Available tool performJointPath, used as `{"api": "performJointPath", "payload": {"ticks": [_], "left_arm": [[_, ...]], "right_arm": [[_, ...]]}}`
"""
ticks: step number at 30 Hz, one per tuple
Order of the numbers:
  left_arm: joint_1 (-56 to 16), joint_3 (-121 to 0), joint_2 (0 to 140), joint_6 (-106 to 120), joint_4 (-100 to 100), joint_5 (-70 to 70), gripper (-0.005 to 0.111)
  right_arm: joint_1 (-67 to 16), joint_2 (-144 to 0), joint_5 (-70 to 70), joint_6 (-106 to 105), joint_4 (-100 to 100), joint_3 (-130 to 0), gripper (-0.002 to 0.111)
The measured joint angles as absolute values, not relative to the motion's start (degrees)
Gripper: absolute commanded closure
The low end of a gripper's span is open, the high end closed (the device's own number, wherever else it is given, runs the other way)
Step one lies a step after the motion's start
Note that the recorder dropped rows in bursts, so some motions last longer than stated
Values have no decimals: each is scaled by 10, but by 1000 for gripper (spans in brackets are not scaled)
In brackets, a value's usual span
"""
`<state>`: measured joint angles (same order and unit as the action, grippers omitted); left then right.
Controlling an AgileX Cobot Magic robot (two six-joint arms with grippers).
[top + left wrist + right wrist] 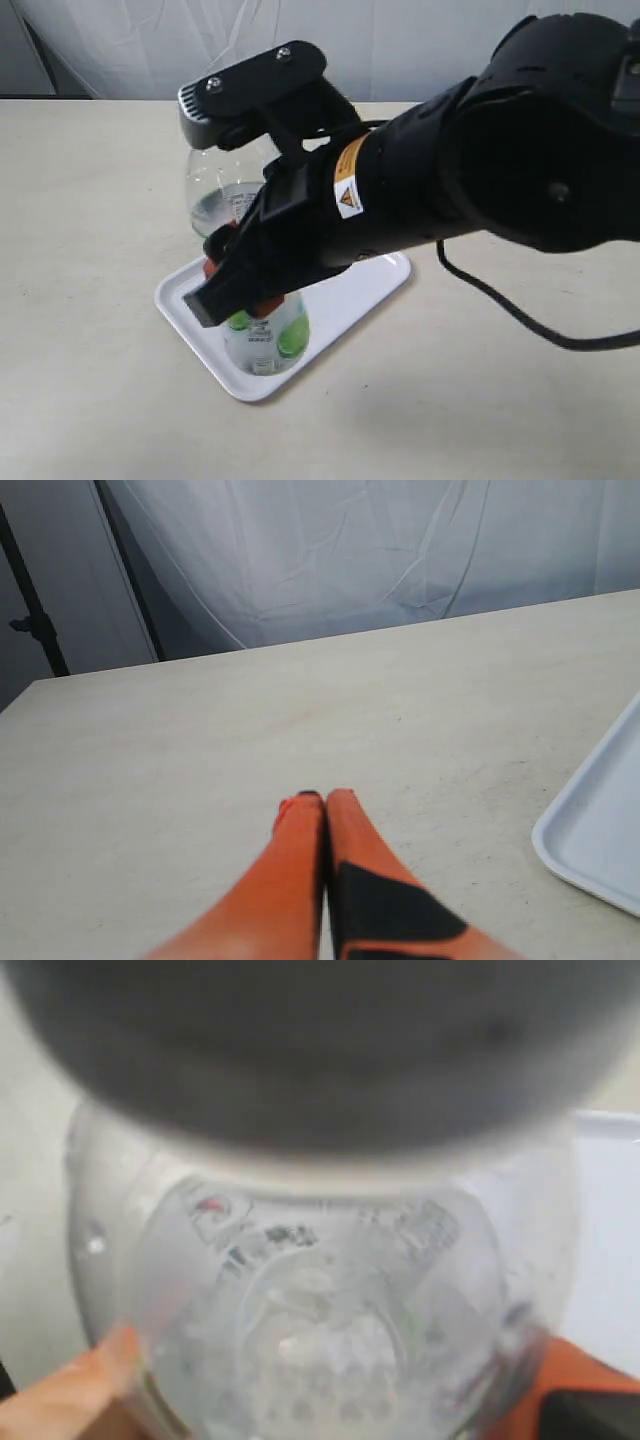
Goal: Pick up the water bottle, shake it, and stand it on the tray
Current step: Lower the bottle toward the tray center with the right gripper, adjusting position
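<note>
The water bottle (268, 345) is a clear bottle with green marks on its label. It is held tilted over the near part of the white tray (375, 280), and its lower end is well above the tray's surface. My right gripper (240, 298) is shut on its middle, reaching in from the right. In the right wrist view the water bottle (320, 1300) fills the picture end-on between the orange fingers (75, 1395). Its cap is a dark grey blur at the top. My left gripper (325, 798) is shut and empty over bare table, and it does not show in the exterior view.
The beige table (90, 200) spreads around the tray. The right arm (500, 160) covers the tray's far right part. In the left wrist view a corner of the tray (600, 840) lies to one side, and a white curtain (380, 550) hangs behind the table.
</note>
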<state>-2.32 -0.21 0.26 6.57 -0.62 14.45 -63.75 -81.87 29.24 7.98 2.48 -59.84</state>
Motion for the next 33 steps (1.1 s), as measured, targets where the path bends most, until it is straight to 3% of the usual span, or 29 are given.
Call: {"api": "performJointPath", "payload": {"ticks": [5, 11, 15, 19, 23, 26, 29, 33], "left_arm": [[-23, -2, 3, 66, -6, 145, 106], [-23, -2, 3, 66, -6, 145, 106], [-23, -2, 3, 66, -6, 145, 106], [-23, -2, 3, 66, -6, 145, 106], [-23, -2, 3, 66, -6, 145, 106], [-23, -2, 3, 66, -6, 145, 106], [-23, -2, 3, 66, -6, 145, 106], [-23, -2, 3, 66, -6, 145, 106]], "right_arm": [[-606, -824, 315, 293, 166, -598, 109], [-636, -824, 333, 145, 61, -598, 109], [-619, -824, 404, 435, 293, -598, 109], [-645, -823, 345, 220, 120, -598, 109], [-625, -823, 354, 402, 264, -598, 109], [-632, -823, 348, 253, 177, -598, 109], [-630, -823, 383, 404, 271, -598, 109], [-627, -820, 375, 284, 207, -598, 109]]}}
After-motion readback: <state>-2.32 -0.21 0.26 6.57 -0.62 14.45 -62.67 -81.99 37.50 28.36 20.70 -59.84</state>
